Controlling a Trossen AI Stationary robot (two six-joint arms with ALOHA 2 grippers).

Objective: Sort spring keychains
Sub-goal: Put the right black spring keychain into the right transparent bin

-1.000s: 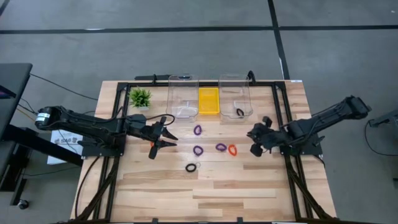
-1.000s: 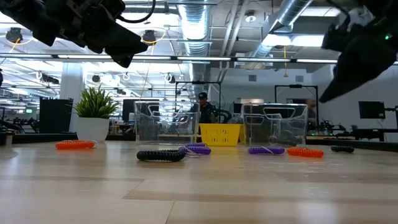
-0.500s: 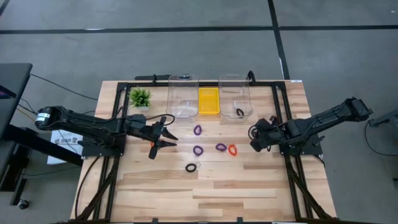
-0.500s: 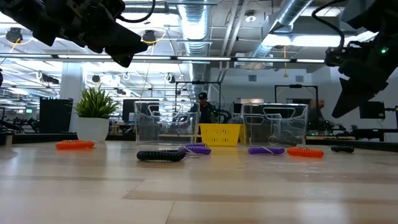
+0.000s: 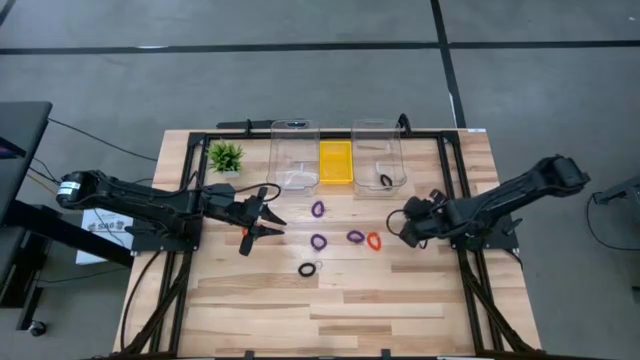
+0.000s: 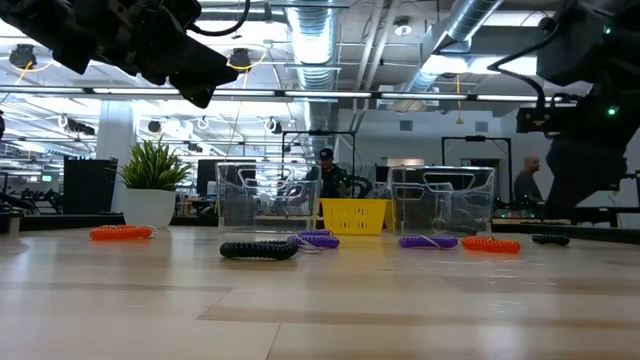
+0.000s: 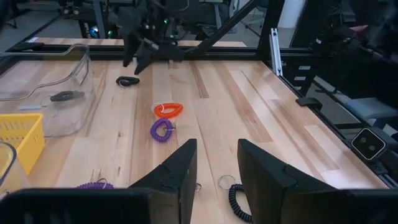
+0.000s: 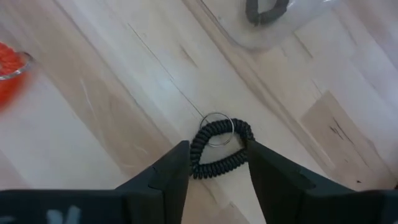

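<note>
Several spring keychains lie flat on the wooden table: purple ones (image 5: 317, 209) (image 5: 319, 241) (image 5: 355, 236), an orange one (image 5: 374, 241), a black one (image 5: 307, 269) and an orange one (image 5: 245, 238) beside my left gripper (image 5: 275, 226), which is open and empty above the table's left half. One more black keychain (image 5: 386, 181) lies in the right clear bin. My right gripper (image 8: 217, 171) is open and low over another black keychain (image 8: 219, 148), one finger on each side of it. This keychain also shows in the low view (image 6: 550, 239).
Along the far edge stand a clear bin (image 5: 294, 155), a yellow basket (image 5: 335, 162) and a second clear bin (image 5: 377, 155), with a small green plant (image 5: 225, 156) to their left. A black frame (image 5: 455, 190) borders the table. Bare wood lies toward the near edge.
My right gripper has gone down, coming low over the black keychain in front of the right clear bin. The keychains have stayed where they were.
</note>
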